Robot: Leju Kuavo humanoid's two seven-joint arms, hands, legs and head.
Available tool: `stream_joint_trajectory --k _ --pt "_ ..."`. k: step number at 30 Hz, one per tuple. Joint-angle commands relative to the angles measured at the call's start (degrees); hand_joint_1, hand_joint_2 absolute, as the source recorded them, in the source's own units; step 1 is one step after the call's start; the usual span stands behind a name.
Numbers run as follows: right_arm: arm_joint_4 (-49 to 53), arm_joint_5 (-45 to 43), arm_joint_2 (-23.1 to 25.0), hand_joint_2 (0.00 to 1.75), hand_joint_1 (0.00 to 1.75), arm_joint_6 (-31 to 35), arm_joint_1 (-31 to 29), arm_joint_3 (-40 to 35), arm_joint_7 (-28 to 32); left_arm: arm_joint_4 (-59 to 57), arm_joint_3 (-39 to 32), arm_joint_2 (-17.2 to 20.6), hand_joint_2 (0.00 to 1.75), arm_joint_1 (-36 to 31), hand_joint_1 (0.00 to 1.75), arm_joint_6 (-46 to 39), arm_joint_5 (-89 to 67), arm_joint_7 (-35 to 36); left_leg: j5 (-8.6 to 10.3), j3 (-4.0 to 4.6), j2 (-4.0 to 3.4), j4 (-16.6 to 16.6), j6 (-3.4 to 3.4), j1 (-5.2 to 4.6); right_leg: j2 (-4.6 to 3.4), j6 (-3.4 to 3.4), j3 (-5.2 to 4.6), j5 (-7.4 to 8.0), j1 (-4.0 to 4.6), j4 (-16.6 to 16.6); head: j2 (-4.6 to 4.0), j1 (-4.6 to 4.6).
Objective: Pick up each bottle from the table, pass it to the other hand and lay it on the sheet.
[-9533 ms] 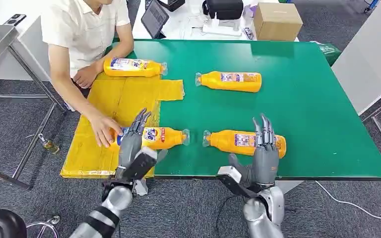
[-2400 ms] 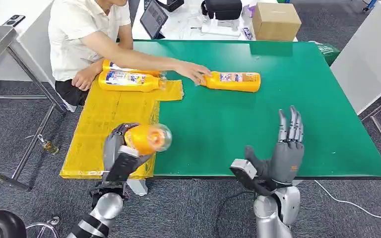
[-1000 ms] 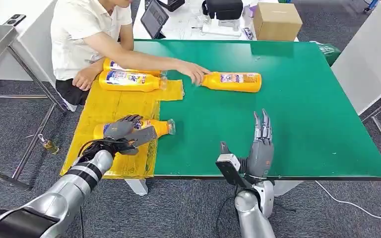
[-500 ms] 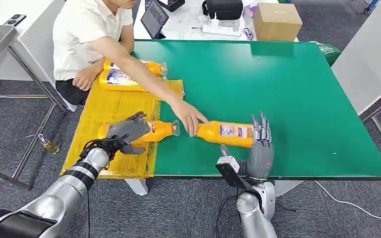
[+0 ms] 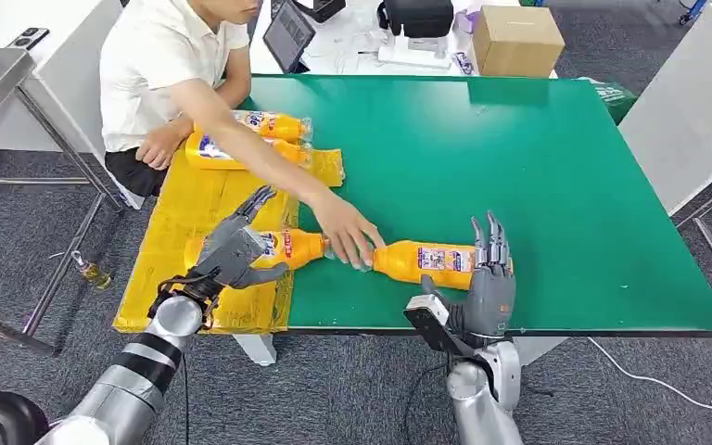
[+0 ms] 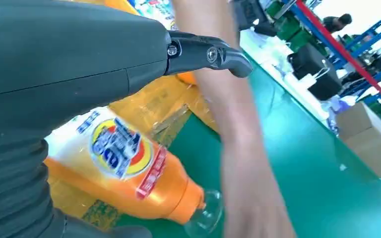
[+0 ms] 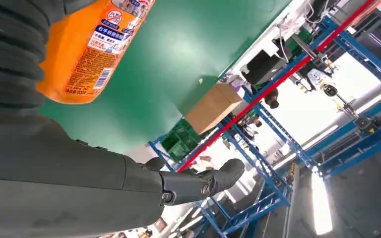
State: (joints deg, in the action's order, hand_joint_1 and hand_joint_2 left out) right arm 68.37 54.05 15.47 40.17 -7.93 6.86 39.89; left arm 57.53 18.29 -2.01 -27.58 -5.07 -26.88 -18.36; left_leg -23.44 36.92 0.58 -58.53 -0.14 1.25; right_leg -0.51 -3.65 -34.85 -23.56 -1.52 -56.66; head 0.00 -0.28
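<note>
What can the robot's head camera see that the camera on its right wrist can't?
The head view, unlike the right wrist view, shows the yellow sheet, the person's hand and the left hand above a bottle lying on the sheet. The right wrist view shows blue racks. Both show the green table, the cardboard box, the right hand and the bottle beside it.

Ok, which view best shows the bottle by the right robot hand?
Head view: the whole bottle lies on the green table, a person's hand at its neck. Right wrist view shows its base end and label; left wrist view doesn't help.
</note>
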Motion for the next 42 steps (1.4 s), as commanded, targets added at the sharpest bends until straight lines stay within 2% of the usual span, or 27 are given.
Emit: stream_joint_trajectory --k 1,7,10,14,19,21,25,27,29,32,38,42 --pt "-3.28 4.70 -1.77 1.75 0.00 -0.17 -1.28 4.29 0.11 14.57 5.12 2.96 1.75 5.50 0.00 -5.51 1.81 0.11 -0.11 -0.22 -0.09 0.04 0.08 0.01 -0.01 0.14 0.22 -0.07 0.05 0.07 0.00 -0.02" --pt "-15.55 13.64 -5.02 1.75 0.00 -0.17 -6.36 8.32 -0.45 22.32 7.41 1.53 1.75 8.59 0.00 -12.26 1.78 -0.53 -0.11 -0.26 -0.06 0.04 0.09 0.03 0.01 0.11 0.30 -0.06 0.07 0.12 0.00 0.00" --pt "-23.70 17.60 -9.45 1.75 0.00 -0.17 -9.63 6.02 -5.98 24.83 8.63 1.54 1.75 9.75 0.00 -13.19 3.28 -1.63 -0.07 -0.17 -0.06 0.04 0.09 0.01 0.00 0.10 0.20 -0.01 0.05 0.11 0.00 -0.02" --pt "-31.82 17.10 -14.64 1.75 0.00 -0.17 -12.01 1.27 -10.57 27.74 9.54 1.44 1.75 11.92 0.00 -12.58 7.47 -2.91 -0.10 -0.27 -0.10 0.05 0.12 0.01 -0.02 0.12 0.31 -0.02 0.06 0.16 0.00 -0.04" --pt "-34.33 16.42 -16.12 1.75 0.00 -0.17 -12.88 -4.06 -12.52 28.40 10.31 1.55 1.75 12.59 0.00 -12.39 8.75 -3.08 -0.14 -0.27 -0.10 0.04 0.12 0.00 -0.02 0.14 0.33 -0.07 0.05 0.11 0.00 0.00" --pt "-34.33 16.42 -16.12 1.75 0.00 -0.17 -12.88 -4.06 -12.52 28.40 10.31 1.55 1.75 12.59 0.00 -12.39 8.75 -3.08 -0.15 -0.27 -0.12 0.03 0.10 -0.01 -0.04 0.15 0.29 -0.08 0.05 0.08 0.00 -0.04" --pt "-29.22 21.44 -18.34 1.75 0.00 -0.17 -11.58 -10.05 -19.86 27.63 9.83 1.08 1.75 12.79 0.00 -12.38 9.27 -2.97 -0.17 -0.33 -0.12 0.02 0.11 0.01 -0.02 0.18 0.36 -0.10 0.08 0.08 0.00 -0.04" --pt "-26.59 23.02 -18.84 1.75 0.00 -0.17 -11.09 -10.75 -21.55 27.41 9.64 0.95 1.75 13.23 0.00 -12.45 9.27 -2.98 -0.06 -0.13 -0.02 0.02 0.09 -0.03 0.05 0.09 0.14 -0.04 0.02 0.05 0.00 -0.04" --pt "-29.11 20.08 -18.73 1.75 0.00 -0.17 -12.51 -11.43 -20.73 27.24 9.55 0.67 1.75 13.46 0.00 -12.52 9.48 -3.17 -0.17 -0.40 -0.09 0.01 0.16 -0.01 0.05 0.20 0.42 -0.11 0.07 0.09 0.00 -0.02" --pt "-32.92 18.63 -19.02 1.75 0.00 -0.17 -14.48 -13.50 -21.50 27.26 10.02 0.51 1.75 13.25 0.00 -11.88 10.20 -3.42 -0.03 -0.11 -0.05 0.02 0.09 -0.04 0.02 0.06 0.11 0.00 0.00 0.05 0.00 -0.04" --pt "-35.76 19.18 -19.53 1.75 0.00 -0.30 -16.52 -15.84 -22.15 26.85 10.48 0.44 1.75 12.41 0.00 -11.05 10.90 -3.36 -0.09 -0.23 -0.08 0.01 0.11 0.00 0.00 0.14 0.26 -0.03 0.05 0.06 0.00 -0.04" --pt "-37.38 19.34 -20.41 1.75 0.00 -3.05 -19.50 -19.10 -24.14 26.90 10.73 0.24 1.75 11.93 0.00 -8.98 12.82 -2.41 -0.07 -0.17 -0.11 -0.01 0.10 -0.02 -0.04 0.11 0.17 -0.01 0.03 0.03 0.00 -0.04"
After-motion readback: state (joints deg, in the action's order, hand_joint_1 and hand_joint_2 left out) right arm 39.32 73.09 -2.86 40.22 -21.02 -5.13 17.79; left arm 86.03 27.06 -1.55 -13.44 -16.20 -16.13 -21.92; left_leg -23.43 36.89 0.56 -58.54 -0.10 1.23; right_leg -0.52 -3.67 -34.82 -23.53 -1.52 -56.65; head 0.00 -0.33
